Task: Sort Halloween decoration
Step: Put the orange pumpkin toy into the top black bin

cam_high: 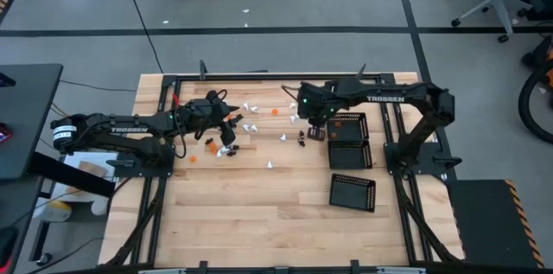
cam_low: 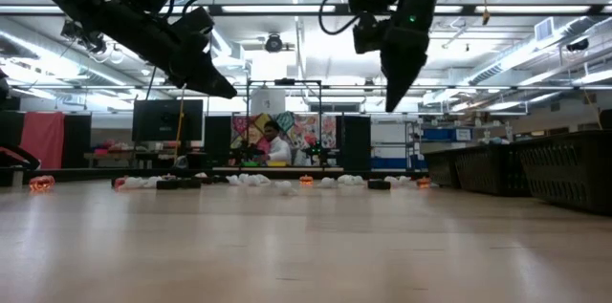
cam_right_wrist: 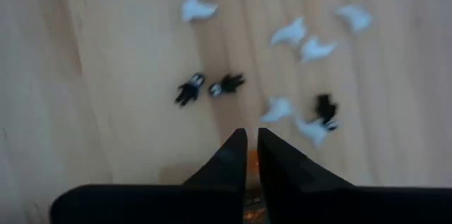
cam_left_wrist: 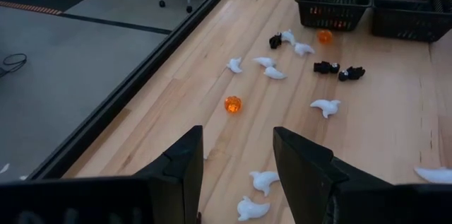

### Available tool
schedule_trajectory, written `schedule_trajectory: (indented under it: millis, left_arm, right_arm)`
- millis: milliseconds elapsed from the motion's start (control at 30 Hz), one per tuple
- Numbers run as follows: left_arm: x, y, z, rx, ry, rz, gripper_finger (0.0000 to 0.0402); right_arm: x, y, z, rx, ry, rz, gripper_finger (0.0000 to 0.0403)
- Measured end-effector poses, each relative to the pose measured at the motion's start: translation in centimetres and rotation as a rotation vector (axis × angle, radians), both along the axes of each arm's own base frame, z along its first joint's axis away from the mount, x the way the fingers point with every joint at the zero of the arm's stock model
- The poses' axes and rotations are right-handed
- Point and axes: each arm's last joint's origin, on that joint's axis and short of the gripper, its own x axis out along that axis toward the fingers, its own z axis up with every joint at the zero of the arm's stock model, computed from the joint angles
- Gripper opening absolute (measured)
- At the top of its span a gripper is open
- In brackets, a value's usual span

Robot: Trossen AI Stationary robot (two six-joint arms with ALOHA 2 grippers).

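The Halloween decoration lies scattered across the wooden table [cam_high: 259, 213]: small white pieces [cam_left_wrist: 325, 106], orange ones [cam_left_wrist: 232, 104] and black ones [cam_left_wrist: 326, 67]. My left gripper [cam_left_wrist: 236, 167] hangs open above the table's left part [cam_high: 235, 124], with two white pieces [cam_left_wrist: 263, 180] on the wood beneath it. My right gripper [cam_right_wrist: 247, 139] hangs shut, pointing steeply down, well above the table [cam_low: 394, 102]. It is just left of the black trays [cam_high: 350, 127], over two black pieces [cam_right_wrist: 208, 86] and some white ones [cam_right_wrist: 289, 33]. My right gripper shows a sliver of orange [cam_right_wrist: 248, 158] in the narrow slit between its shut fingers. I cannot tell whether this is a piece held there or one lying on the table beyond. My left gripper touches nothing.
Three black perforated trays stand at the right: two side by side [cam_high: 350, 155] and one apart, nearer the front [cam_high: 352, 192]. Orange shows through the wall of one tray [cam_left_wrist: 332, 20]. A black frame rail [cam_high: 259, 75] runs along the far edge. A person sits far off in the room [cam_low: 277, 145].
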Motion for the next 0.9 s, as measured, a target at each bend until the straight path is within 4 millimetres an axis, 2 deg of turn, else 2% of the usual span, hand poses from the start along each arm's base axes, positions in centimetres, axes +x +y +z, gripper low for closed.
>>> schedule_trajectory:
  millis: [233, 367, 600, 900]
  left_arm:
    - [0.2, 0.1, 0.5, 0.017, -0.056, 0.000, 0.0157]
    - [0.2, 0.1, 0.6, 0.019, -0.063, 0.000, 0.0157]
    - [0.2, 0.1, 0.6, 0.020, -0.062, -0.001, 0.0157]
    - [0.2, 0.1, 0.5, 0.025, -0.052, -0.004, 0.0157]
  right_arm:
    - [1.2, 2.0, -3.0, -0.027, 0.113, 0.054, 0.0103]
    - [2.3, 2.2, -5.0, -0.009, 0.229, 0.079, 0.0131]
    - [3.7, 1.6, -8.3, -0.027, 0.432, 0.128, 0.0160]
    - [3.3, -0.8, -9.9, 0.019, 0.542, 0.103, 0.0189]
